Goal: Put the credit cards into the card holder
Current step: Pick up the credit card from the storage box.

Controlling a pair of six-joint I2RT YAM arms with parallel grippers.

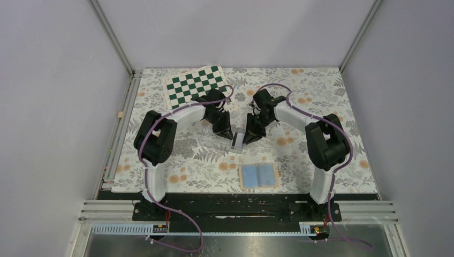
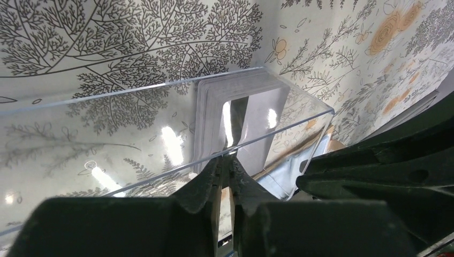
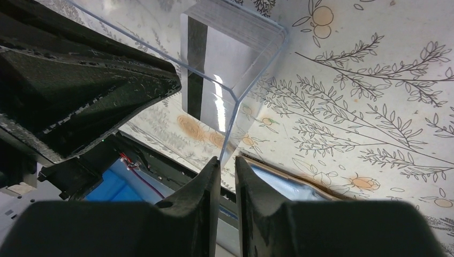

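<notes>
Credit cards stand stacked inside clear box, just beyond left tool pinching its wall; right tool narrowed around its corner, grip undetermined.

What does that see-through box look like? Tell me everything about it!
The box is clear, shiny plastic, open on top, with thin straight walls. It sits on the flowery table. A stack of cards sits at one end. The left tool pinches a wall and the right tool is closing around a corner.

No legible text, label, brand or number on anything visible
</notes>
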